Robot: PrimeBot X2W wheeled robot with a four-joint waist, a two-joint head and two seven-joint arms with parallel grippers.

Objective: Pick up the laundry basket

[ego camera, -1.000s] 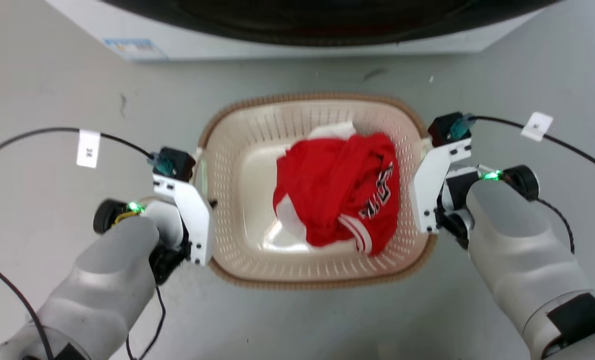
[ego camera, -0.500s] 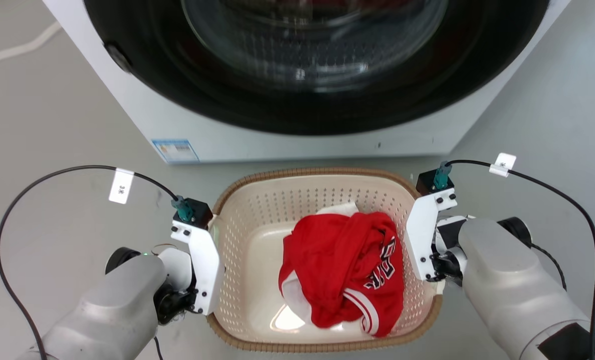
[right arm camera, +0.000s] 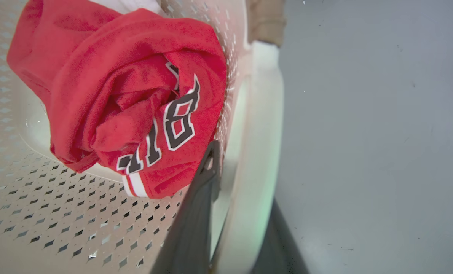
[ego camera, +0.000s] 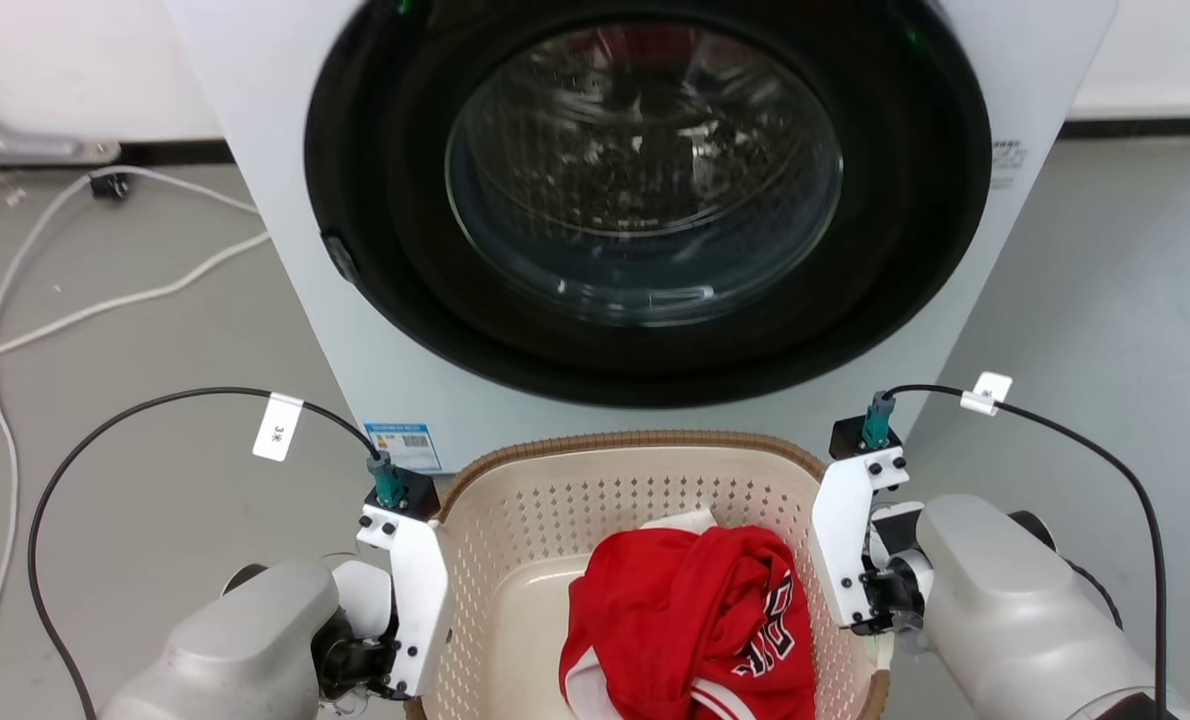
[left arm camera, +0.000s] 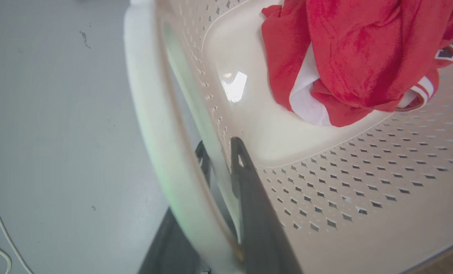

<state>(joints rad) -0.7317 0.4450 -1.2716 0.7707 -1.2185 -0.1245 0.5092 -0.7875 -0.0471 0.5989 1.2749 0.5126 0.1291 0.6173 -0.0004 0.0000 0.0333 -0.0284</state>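
Before the washing machine [ego camera: 645, 200], the laundry basket [ego camera: 635, 442] is between my left gripper [left arm camera: 219, 152] and right gripper [right arm camera: 241, 179], each clamped across a side handle [left arm camera: 150, 114], the right hold for light, stiff, slick plastic, I judge.

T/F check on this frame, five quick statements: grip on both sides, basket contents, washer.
1. The left gripper has its jaws closed on a white handle of the laundry basket. True.
2. The right gripper hangs free of the basket. False: its jaws clamp the other handle.
3. A red jersey lies in the basket. True.
4. The basket's walls are solid. False: they are perforated.
5. In the head view, the washing machine stands directly beyond the basket. True.
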